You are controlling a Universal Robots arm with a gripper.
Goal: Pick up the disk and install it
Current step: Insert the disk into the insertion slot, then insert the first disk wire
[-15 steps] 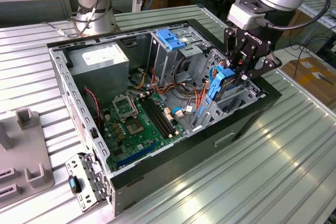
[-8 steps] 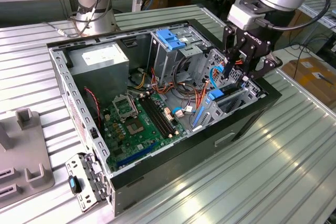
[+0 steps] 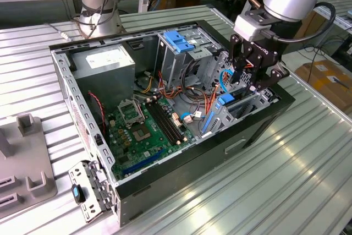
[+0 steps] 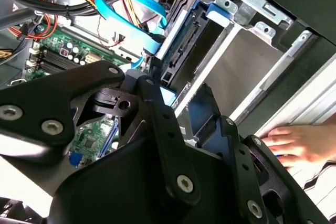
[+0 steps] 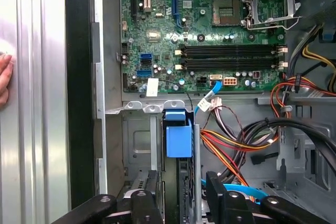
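Observation:
The disk [image 3: 225, 102], a flat drive with a bright blue carrier frame, stands on edge in the drive bay at the exterior view's right end of the open computer case [image 3: 66, 89]. Its blue end tab [image 5: 178, 135] shows in the first wrist view, and its long edge [image 4: 184, 51] in the second wrist view. My gripper [image 3: 253, 81] hangs right above the bay. The black fingers [image 5: 147, 203] straddle the disk with small gaps on both sides, so the gripper [image 5: 181, 203] looks open. Dark blue plastic lies between the gripper's [image 4: 194, 124] fingers.
A tall grey cage with a blue latch [image 3: 179, 39] stands beside the bay, amid bundles of cables [image 3: 192, 103]. The motherboard [image 3: 143, 125] covers part of the case floor. A person's hand [image 4: 299, 142] rests on the table outside the case wall. A grey fixture [image 3: 22, 158] sits at the exterior view's left.

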